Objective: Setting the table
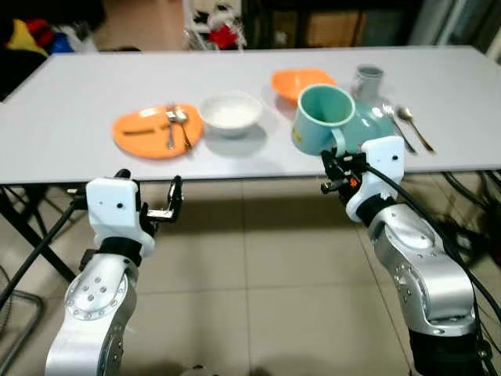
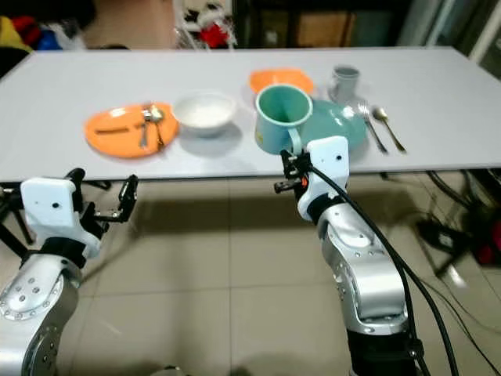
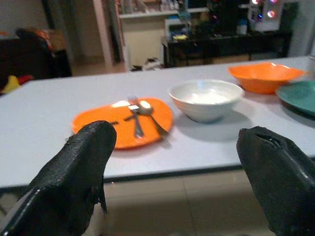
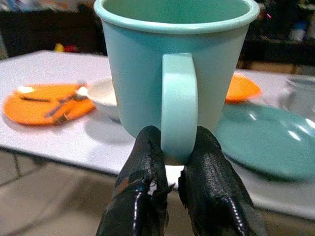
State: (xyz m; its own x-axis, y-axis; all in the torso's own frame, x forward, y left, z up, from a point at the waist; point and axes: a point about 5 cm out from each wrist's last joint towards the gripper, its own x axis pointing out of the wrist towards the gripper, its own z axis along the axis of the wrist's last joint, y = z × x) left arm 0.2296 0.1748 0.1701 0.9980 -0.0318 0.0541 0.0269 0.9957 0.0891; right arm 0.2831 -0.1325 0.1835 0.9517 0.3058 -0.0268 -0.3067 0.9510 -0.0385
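I am holding the green cup by its handle at the near edge of the table.

My right end effector [image 4: 170, 164] is pinched tight on the handle of the cup [image 1: 322, 117]. The cup stands up straight, just beside the green plate [image 1: 369, 125]. I cannot tell if its bottom touches the table [image 1: 63, 125]. To do this well, I think I should keep the cup level, move it slowly, and put it down in from the edge before I let go. My left end effector [image 3: 177, 172] is wide open and holds nothing, raised in front of the table near the orange plate [image 1: 141, 133] with a fork and spoon. The white bowl [image 1: 231, 113] sits between. The cup hides part of the orange bowl [image 1: 297, 82] behind it.
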